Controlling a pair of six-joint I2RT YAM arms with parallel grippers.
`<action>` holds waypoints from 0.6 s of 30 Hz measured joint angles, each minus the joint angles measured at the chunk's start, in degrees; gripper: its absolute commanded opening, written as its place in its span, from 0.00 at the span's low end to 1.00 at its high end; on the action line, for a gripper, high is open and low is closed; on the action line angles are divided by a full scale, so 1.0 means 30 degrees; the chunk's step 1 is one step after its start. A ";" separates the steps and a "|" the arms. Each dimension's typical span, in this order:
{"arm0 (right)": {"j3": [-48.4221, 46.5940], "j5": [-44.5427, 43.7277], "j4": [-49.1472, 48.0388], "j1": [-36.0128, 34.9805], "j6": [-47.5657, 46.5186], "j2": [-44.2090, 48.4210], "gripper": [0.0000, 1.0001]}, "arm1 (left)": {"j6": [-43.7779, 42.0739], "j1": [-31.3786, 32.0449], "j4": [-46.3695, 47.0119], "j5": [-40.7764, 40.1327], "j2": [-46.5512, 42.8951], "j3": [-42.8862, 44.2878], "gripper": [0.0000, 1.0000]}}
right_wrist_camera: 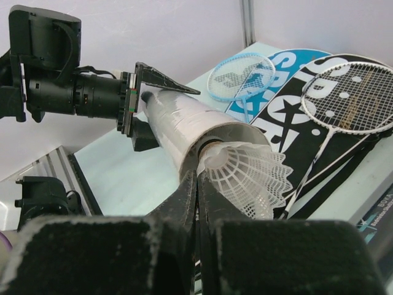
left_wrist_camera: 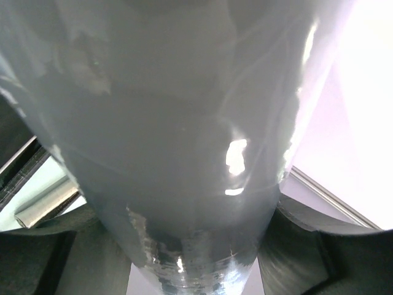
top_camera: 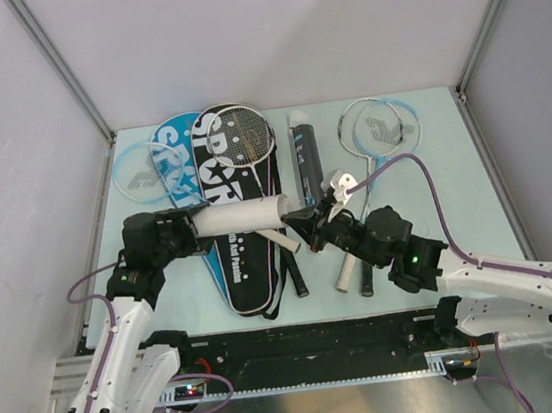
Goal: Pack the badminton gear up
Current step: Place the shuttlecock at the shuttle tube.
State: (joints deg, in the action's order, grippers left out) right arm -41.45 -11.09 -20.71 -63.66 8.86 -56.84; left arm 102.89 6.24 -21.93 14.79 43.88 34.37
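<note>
At nine o'clock on the table (top_camera: 450, 145), the left gripper (top_camera: 196, 224) is clamped around the rear end of the white tube (top_camera: 249, 213). It holds the tube tilted above the black "SPORT" cover (top_camera: 249, 275), with the open mouth facing three o'clock. A shuttlecock (right_wrist_camera: 245, 175) sits at that mouth, cork end at the rim and skirt flaring outward. The right gripper (right_wrist_camera: 198, 179) is closed, its fingertips at the skirt's edge, and it appears to pinch the shuttlecock there.

The step looks like feeding the shuttlecock into the tube. To do it well, centre the cork on the bore and push straight toward nine o'clock along the tube's axis while the left arm braces the tube. A tilted push could crumple the skirt against the rim. Releasing only once the skirt has entered should stop it dropping out.

The side wall stands close at nine o'clock behind the left arm, so the tube has little room to back away. The black tube (top_camera: 304, 148) lies at twelve o'clock of the mouth and racket handles (top_camera: 349, 270) lie at five o'clock. The right arm's freest retreat looks to be toward three o'clock, lifting above the handles.
</note>
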 measured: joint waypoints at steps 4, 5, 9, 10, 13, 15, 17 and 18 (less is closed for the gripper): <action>0.0000 0.0729 -0.0488 0.0612 0.0517 -0.0714 0.00 | -0.0146 0.0000 -0.0007 0.0175 0.0000 0.0000 0.37; 0.0000 0.0969 -0.0641 0.0750 0.0619 -0.0882 0.00 | -0.0160 0.0000 -0.0007 0.0175 0.0000 0.0000 0.37; 0.0000 0.1741 -0.1362 0.1137 0.1107 -0.1647 0.00 | -0.0335 0.0000 -0.0015 0.0168 0.0007 0.0007 0.36; 0.0000 0.1960 -0.1581 0.1217 0.1224 -0.1865 0.00 | -0.0423 -0.0007 -0.0022 0.0175 0.0029 0.0007 0.36; 0.0000 0.2521 -0.2084 0.1472 0.1581 -0.2375 0.00 | -0.0612 -0.0058 -0.0029 0.0182 0.0197 0.0015 0.36; 0.0000 0.2856 -0.2419 0.1625 0.1851 -0.2688 0.00 | -0.0692 -0.0095 -0.0036 0.0189 0.0284 0.0015 0.36; 0.0000 0.3169 -0.2681 0.1705 0.2047 -0.2922 0.00 | -0.0838 -0.0102 -0.0036 0.0189 0.0291 0.0015 0.36; 0.0000 0.3366 -0.2827 0.1763 0.2142 -0.3038 0.00 | -0.0911 -0.0109 -0.0044 0.0189 0.0291 0.0015 0.36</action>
State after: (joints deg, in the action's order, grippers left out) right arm -41.45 -0.99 -29.19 -58.37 15.29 -65.95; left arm 100.16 5.91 -22.06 15.35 44.75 34.41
